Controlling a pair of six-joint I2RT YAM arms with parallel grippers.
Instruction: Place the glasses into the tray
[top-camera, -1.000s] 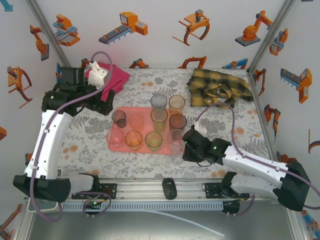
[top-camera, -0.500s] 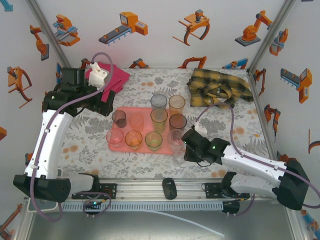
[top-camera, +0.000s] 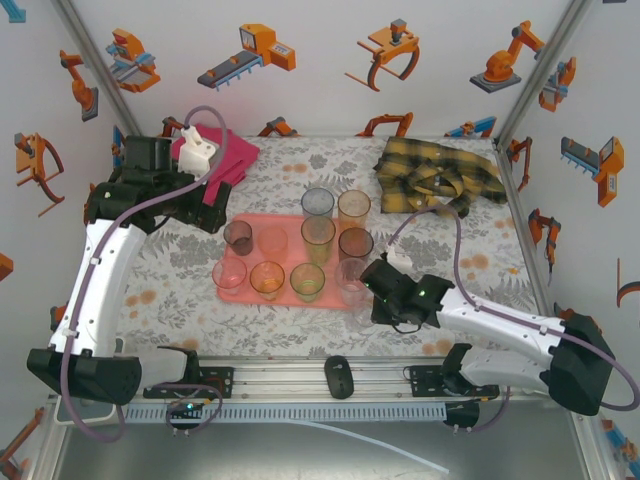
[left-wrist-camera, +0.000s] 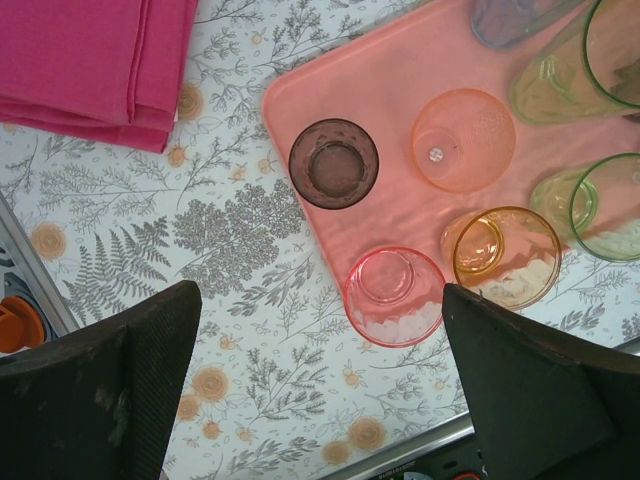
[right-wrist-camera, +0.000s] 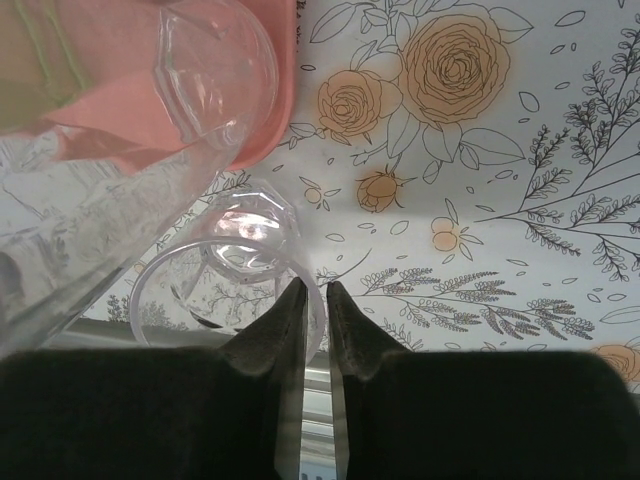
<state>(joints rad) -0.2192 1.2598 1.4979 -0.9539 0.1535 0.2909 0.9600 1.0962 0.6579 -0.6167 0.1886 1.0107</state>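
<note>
The salmon-pink tray (top-camera: 285, 222) lies mid-table and holds several glasses: dark (top-camera: 238, 237), pink (top-camera: 229, 274), amber (top-camera: 267, 279) and green (top-camera: 307, 282) among them. In the left wrist view the tray (left-wrist-camera: 380, 90) carries the dark glass (left-wrist-camera: 333, 163) and the pink glass (left-wrist-camera: 396, 296). A clear glass (top-camera: 360, 312) stands upright on the tablecloth just off the tray's near right corner. My right gripper (right-wrist-camera: 315, 300) is closing on the rim of this clear glass (right-wrist-camera: 215, 285), one finger inside and one outside. My left gripper (left-wrist-camera: 320, 400) hangs open above the table left of the tray, holding nothing.
A folded magenta cloth (top-camera: 228, 155) lies at the back left. A yellow plaid shirt (top-camera: 440, 172) is bunched at the back right. The metal rail (top-camera: 340, 380) runs along the near edge.
The right gripper's jaws have closed in on the clear glass's rim, and the arm has shifted slightly left. The left arm has stayed still and open.
</note>
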